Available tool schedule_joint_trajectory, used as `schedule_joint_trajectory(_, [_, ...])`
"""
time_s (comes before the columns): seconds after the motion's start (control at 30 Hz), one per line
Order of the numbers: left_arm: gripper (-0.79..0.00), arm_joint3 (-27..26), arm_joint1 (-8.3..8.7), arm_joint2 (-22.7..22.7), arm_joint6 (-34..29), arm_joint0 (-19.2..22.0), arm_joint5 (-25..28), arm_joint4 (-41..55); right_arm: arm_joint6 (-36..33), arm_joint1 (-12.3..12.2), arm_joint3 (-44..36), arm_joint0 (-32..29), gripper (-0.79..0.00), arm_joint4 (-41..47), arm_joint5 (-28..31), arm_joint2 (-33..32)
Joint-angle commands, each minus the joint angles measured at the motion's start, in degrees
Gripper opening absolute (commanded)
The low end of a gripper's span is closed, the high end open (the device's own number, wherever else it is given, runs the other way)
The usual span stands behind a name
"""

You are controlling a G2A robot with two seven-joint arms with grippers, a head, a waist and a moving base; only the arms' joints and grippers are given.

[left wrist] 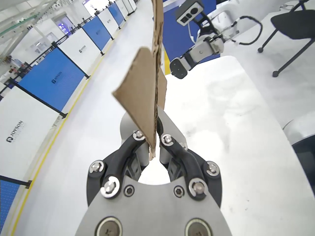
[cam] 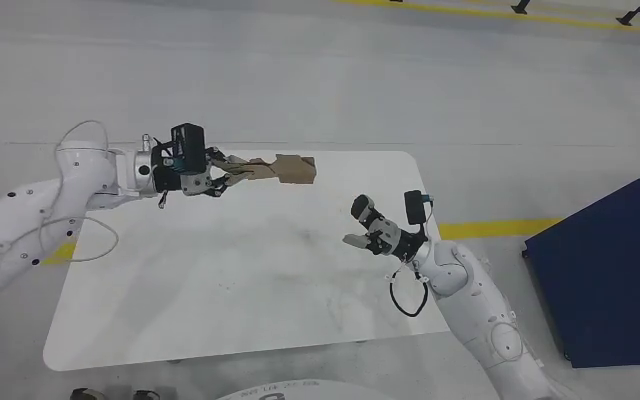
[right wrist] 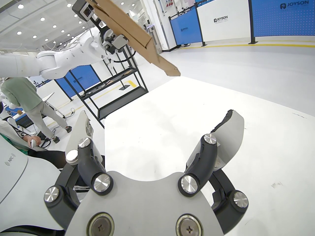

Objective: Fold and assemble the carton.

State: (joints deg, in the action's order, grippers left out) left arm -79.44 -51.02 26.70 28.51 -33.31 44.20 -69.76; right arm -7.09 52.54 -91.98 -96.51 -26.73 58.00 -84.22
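A flat, unfolded brown cardboard carton [cam: 283,169] hangs in the air over the far edge of the white table [cam: 250,290]. My left gripper [cam: 228,172] is shut on one end of it, and the carton sticks out away from the arm. In the left wrist view the carton [left wrist: 145,92] stands edge-on between the two fingers [left wrist: 169,133], with one flap splayed to the side. My right gripper [cam: 360,226] is open over the table's right side, apart from the carton. From the right wrist the carton [right wrist: 128,29] shows high up beyond the table's far corner, and that gripper [right wrist: 157,124] holds nothing.
A blue partition [cam: 590,270] stands on the floor right of the table. A black metal rack [right wrist: 118,84] stands beyond the table's left side. Yellow floor tape [cam: 500,228] runs past the table's right edge.
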Motion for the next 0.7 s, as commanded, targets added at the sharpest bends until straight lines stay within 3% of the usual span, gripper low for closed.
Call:
schedule_joint_trajectory(0.0, [-0.785,-0.1,0.02,0.0,-0.1,0.0,0.1,0.2,0.0,0.0,0.0,0.0,0.0,0.0,0.0,0.0])
schedule_joint_trajectory(0.2, [-0.785,-0.1,0.02,0.0,-0.3,-0.2,0.0,0.2,-0.4,0.7,-9.2,1.7,0.0,-9.8,-11.1,2.1])
schedule_joint_trajectory(0.47, [-0.785,0.6,0.42,2.4,-11.6,-1.5,5.9,5.3,9.8,1.6,-16.0,-3.5,0.0,-24.5,-22.5,1.8])
schedule_joint_trajectory(0.67, [-0.785,1.0,0.23,3.4,-10.9,-1.8,6.3,7.9,10.1,1.7,-16.1,-3.7,0.0,-24.9,-23.3,1.8])
